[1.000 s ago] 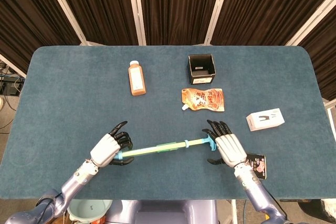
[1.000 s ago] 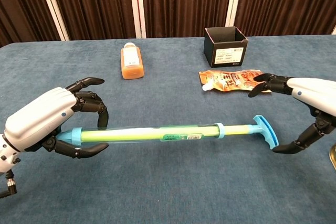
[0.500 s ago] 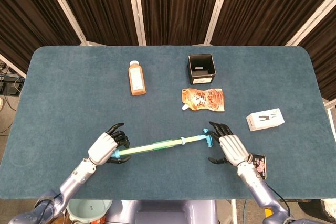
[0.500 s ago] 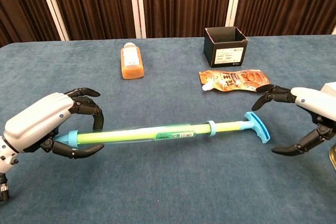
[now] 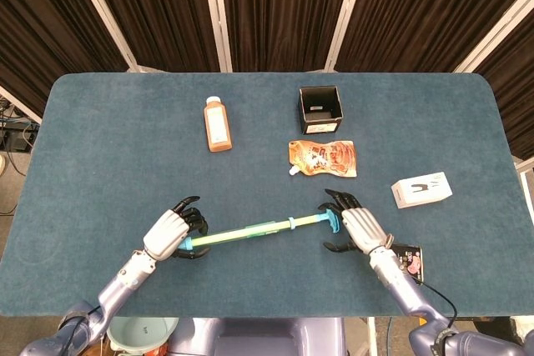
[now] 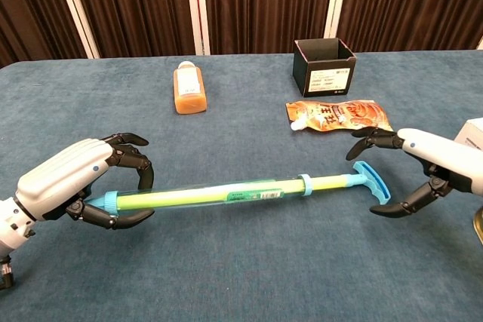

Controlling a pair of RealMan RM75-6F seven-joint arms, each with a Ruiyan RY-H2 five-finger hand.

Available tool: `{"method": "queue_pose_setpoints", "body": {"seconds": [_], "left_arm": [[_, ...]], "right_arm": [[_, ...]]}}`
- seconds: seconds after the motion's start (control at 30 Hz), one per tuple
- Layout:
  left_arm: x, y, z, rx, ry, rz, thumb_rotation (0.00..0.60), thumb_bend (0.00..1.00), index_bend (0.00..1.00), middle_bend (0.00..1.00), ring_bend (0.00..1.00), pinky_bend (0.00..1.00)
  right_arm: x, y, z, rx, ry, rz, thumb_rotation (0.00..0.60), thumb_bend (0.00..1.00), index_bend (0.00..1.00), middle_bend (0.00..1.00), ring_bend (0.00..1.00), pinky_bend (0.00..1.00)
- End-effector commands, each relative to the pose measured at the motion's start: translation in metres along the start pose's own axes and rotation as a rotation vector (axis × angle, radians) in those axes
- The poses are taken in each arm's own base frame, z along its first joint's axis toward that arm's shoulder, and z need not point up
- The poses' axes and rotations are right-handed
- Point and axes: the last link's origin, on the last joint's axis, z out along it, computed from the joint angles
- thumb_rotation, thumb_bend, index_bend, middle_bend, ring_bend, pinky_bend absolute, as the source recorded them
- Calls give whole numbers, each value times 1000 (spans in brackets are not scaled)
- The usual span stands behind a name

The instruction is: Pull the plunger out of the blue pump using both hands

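One table (image 5: 100, 122) fills my view, a rounded slab covered in dark blue felt-like cloth, with dark pleated curtains (image 5: 275, 6) and pale slanted posts behind it.

Nearest me lies the single blue pump (image 6: 226, 194), a long clear tube with a yellow-green core, a blue collar and a blue T-handle on the plunger (image 6: 367, 181) at its right end. It rests on the cloth between my two hands. My left hand (image 6: 72, 182) grasps the tube's left end, dark fingers curled around it. My right hand (image 6: 423, 167) is released: its fingers are spread on either side of the T-handle, just beside it, and I cannot tell whether a fingertip touches.

By my right wrist sits one small dark packet (image 5: 411, 260), flat and glossy. Further right is one white rectangular box (image 5: 421, 190). Beyond the pump lies one orange foil pouch (image 6: 336, 115) with a white spout, crinkled and flat. Farther back, one orange bottle (image 6: 189, 90) with a white cap lies on its side, and one black open-topped square box (image 6: 323, 65) stands upright.
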Motion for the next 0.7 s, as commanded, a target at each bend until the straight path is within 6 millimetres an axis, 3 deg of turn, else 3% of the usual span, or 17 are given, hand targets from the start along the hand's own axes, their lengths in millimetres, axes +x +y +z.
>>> {"method": "queue_pose_setpoints", "body": {"seconds": [0.03,0.7], "left_arm": [[0,-1,1,2,-1,1,600,598,713,558,394,160],[-2,-5,5,16,-15,-16,600,598,711,562,400,160]], "right_arm": [[-3,-1,3,8,-6,14,600,255,259,63,7,0],[-17,10,14,8,-34,88,600,303,259,69,14,0]]}}
